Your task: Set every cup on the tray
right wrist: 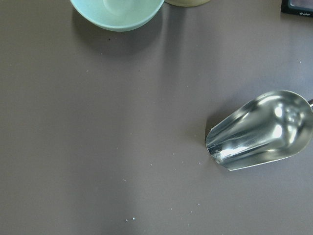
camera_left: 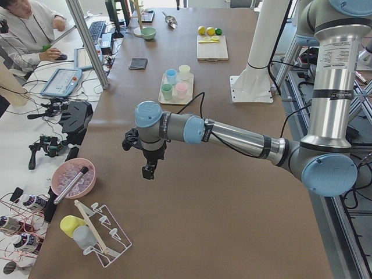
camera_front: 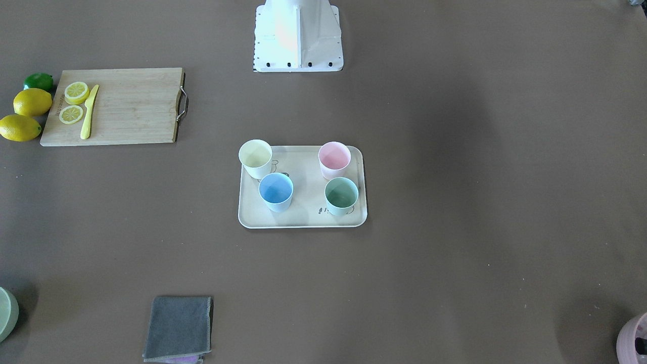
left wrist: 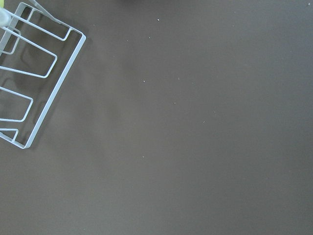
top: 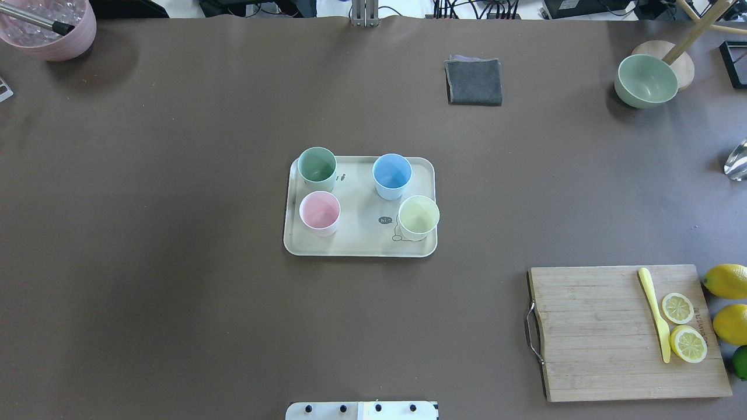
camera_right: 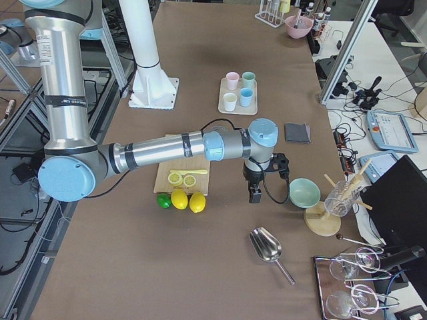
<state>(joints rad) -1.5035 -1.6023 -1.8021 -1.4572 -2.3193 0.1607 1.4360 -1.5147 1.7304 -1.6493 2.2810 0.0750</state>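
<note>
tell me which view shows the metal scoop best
The right wrist-mounted view: the metal scoop is large and sharp there. Exterior right shows it small but whole, handle included; overhead exterior catches only its edge; exterior left shows it small, at the top; others miss it.

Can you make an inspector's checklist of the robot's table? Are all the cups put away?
Surface: brown table, few pale specks.
Job's things: yellow cup, pink cup, blue cup and green cup stand upright on the tray.
Clutter: cutting board with knife and lemon slices, lemons, grey cloth, green bowl, pink pot, metal scoop, wire rack.
Grippers: left gripper and right gripper hang above the table, far from the tray; jaws cannot be judged.
Cables: black cable at each wrist.
Surroundings: person seated nearby.
</note>
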